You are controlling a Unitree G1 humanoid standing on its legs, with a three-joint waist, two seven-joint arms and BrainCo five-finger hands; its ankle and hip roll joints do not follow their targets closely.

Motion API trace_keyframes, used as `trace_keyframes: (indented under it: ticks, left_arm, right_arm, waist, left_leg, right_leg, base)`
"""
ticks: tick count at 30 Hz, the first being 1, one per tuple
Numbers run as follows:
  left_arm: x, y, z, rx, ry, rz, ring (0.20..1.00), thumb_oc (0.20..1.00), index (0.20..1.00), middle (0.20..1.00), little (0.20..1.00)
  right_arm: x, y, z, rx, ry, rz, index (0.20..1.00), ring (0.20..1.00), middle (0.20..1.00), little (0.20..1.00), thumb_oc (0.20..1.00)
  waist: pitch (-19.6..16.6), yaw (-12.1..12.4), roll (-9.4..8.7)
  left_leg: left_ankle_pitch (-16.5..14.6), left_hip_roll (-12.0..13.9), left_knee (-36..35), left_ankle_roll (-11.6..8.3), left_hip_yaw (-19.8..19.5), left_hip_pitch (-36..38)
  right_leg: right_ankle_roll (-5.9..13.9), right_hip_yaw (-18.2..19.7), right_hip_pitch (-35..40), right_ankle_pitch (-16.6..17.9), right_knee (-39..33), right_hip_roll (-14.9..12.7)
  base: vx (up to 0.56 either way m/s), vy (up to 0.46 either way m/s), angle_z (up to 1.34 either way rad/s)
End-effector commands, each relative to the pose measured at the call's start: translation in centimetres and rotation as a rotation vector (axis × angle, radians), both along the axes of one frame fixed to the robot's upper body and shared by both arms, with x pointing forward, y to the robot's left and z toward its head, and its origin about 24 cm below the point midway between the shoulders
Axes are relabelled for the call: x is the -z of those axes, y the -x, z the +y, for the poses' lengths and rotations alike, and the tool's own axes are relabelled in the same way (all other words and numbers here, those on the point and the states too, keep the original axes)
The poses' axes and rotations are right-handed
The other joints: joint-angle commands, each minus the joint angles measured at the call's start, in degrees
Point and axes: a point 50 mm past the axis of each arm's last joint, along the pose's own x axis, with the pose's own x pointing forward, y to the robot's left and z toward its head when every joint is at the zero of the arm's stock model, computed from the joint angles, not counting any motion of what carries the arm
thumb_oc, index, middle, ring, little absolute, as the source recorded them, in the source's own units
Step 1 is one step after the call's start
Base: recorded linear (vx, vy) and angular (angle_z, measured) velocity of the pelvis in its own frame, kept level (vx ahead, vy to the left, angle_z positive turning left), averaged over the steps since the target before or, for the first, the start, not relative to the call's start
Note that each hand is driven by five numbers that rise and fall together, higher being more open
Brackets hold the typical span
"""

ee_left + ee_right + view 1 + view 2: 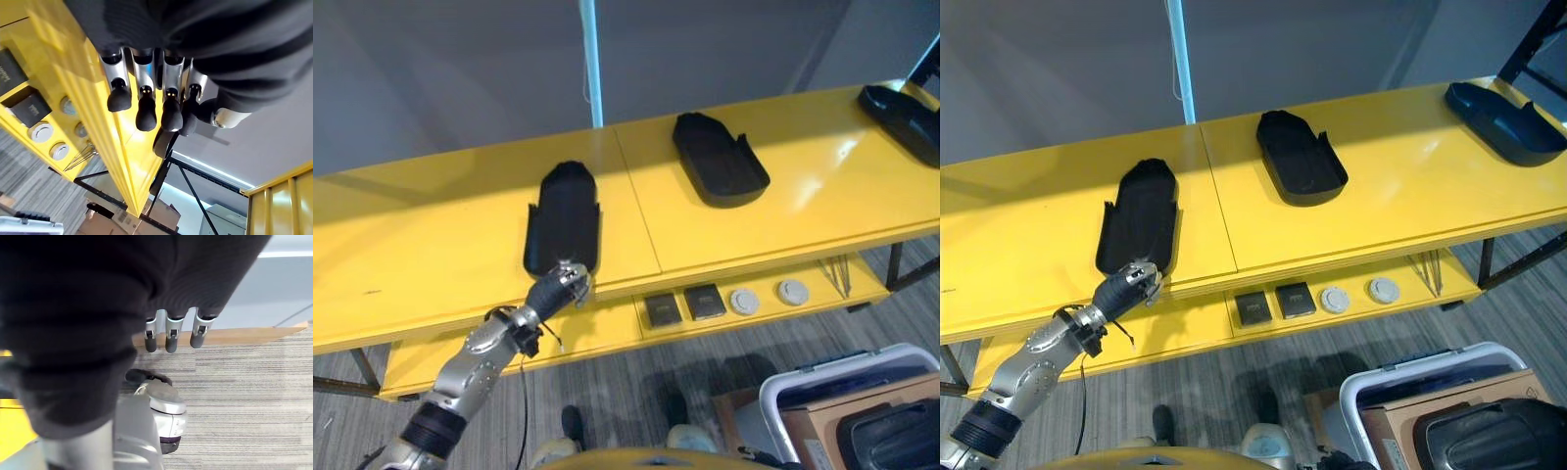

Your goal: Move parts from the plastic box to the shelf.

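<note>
Left hand [566, 284] fingers curled closed, empty, at front edge of yellow shelf [431, 245], beside long black moulded plastic part [564, 217], likely just set flat.

bright overhead light; glare patches on the yellow shelf [822, 166]; soft shadows under the black parts [563, 220].
</note>
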Motion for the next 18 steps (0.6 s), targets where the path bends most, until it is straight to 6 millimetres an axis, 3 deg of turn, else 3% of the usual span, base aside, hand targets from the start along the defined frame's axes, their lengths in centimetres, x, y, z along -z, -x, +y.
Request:
trace_keyframes:
  ticks: [1,4,9,15,18]
  left_arm:
    - [-3.7,-3.6,-0.2,-0.069,0.025,-0.163,0.200,0.200,0.200,0.200,0.200]
    - [-5.2,-6.0,0.9,-0.140,0.007,-0.211,0.200,0.200,0.200,0.200,0.200]
    - [-7.1,-7.3,1.4,-0.139,0.012,-0.274,0.200,0.200,0.200,0.200,0.200]
    - [-8.0,-6.6,0.8,-0.078,0.031,-0.312,0.200,0.200,0.200,0.200,0.200]
    - [-7.7,-4.6,0.1,-0.007,0.032,-0.329,0.200,0.200,0.200,0.200,0.200]
  right_arm:
    - [-0.4,-4.8,2.7,-0.044,-0.044,-0.093,1.000,1.000,1.000,1.000,1.000]
    - [-0.8,-5.5,2.1,-0.058,-0.018,-0.098,1.000,1.000,1.000,1.000,1.000]
    - [-0.7,-5.2,1.9,-0.069,-0.008,-0.079,1.000,1.000,1.000,1.000,1.000]
    - [-0.1,-4.0,2.4,-0.070,-0.015,-0.040,1.000,1.000,1.000,1.000,1.000]
    - [0.2,-3.2,2.7,-0.051,-0.015,-0.017,1.000,1.000,1.000,1.000,1.000]
  waist:
    - [5.5,-1.8,1.79]
    - [7.7,-3.8,1.99]
    - [8.4,-4.9,1.74]
    - [6.9,-4.3,1.29]
    - [4.5,-2.5,1.20]
  left_leg:
    - [-2.4,0.2,0.0,0.10,0.0,1.7]
    - [-2.1,-0.1,0.0,-0.10,0.4,0.9]
    - [-2.3,-0.3,0.0,-0.19,0.3,1.0]
    - [-2.7,-0.1,0.0,-0.36,0.2,2.3]
    - [-3.1,0.2,0.0,-0.39,0.1,3.8]
  right_leg:
    - [2.30,0.7,-0.1,0.4,0.4,-2.6]
    - [2.42,2.1,-1.7,1.1,0.4,-2.7]
    - [2.42,3.0,-1.9,1.1,0.4,-2.5]
    - [2.58,2.4,-0.4,0.6,0.4,-2.5]
    - [2.58,1.1,1.8,0.0,0.4,-2.5]
  base:
    - [0.01,0.050,-0.09]
    - [-0.03,0.056,-0.20]
    - [-0.01,0.005,-0.10]
    - [0.01,-0.035,-0.03]
    - [0.00,-0.048,0.07]
